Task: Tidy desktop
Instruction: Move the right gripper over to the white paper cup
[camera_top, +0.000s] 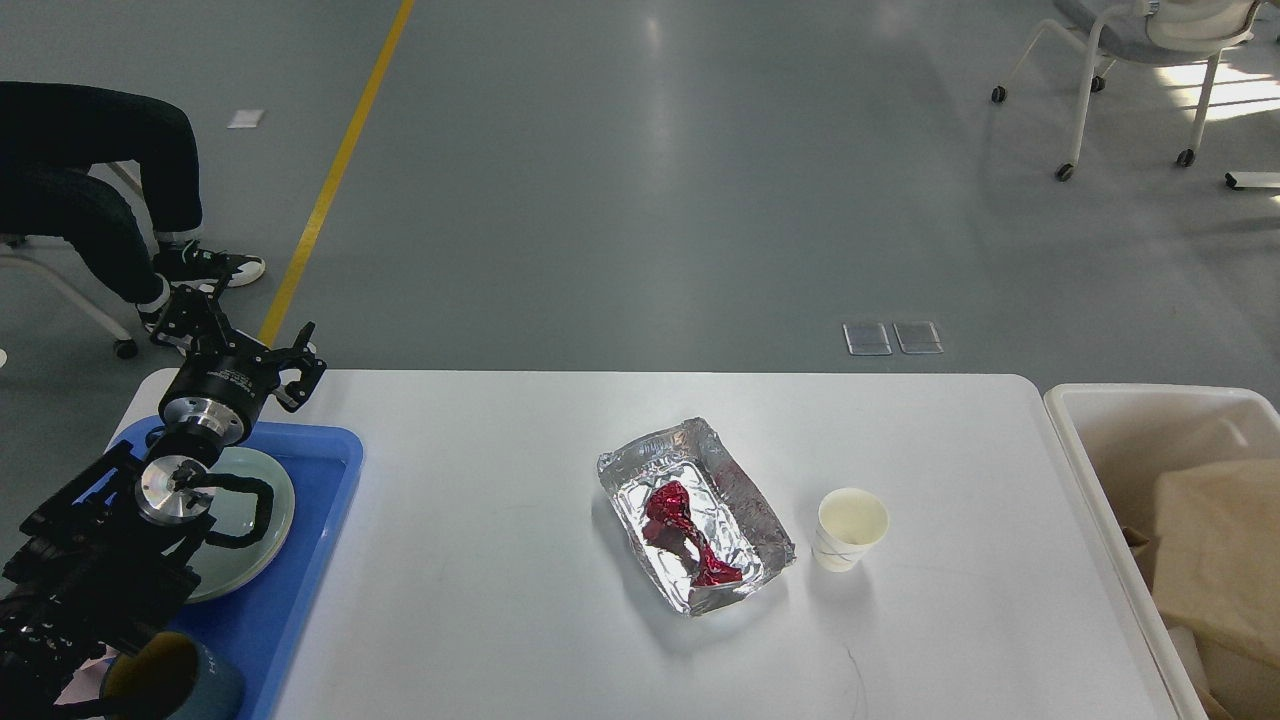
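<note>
The white desktop (500, 600) fills the lower part of the head view. On it sit a crumpled foil tray (745, 490) with a red wrapper (685, 530) inside, and a white paper cup (850, 528) just right of the tray. My left gripper (240, 335) hangs open and empty over the far left corner, above a blue tray (300, 560). A brown paper bag (1215, 540) lies in the cream bin (1090, 470) beside the desktop's right edge. My right gripper is out of view.
The blue tray holds a pale green plate (255, 530) and a dark mug (170, 680) at the bottom left. A seated person's legs (90, 180) are at far left, and a wheeled chair (1140, 60) stands on the floor at far right.
</note>
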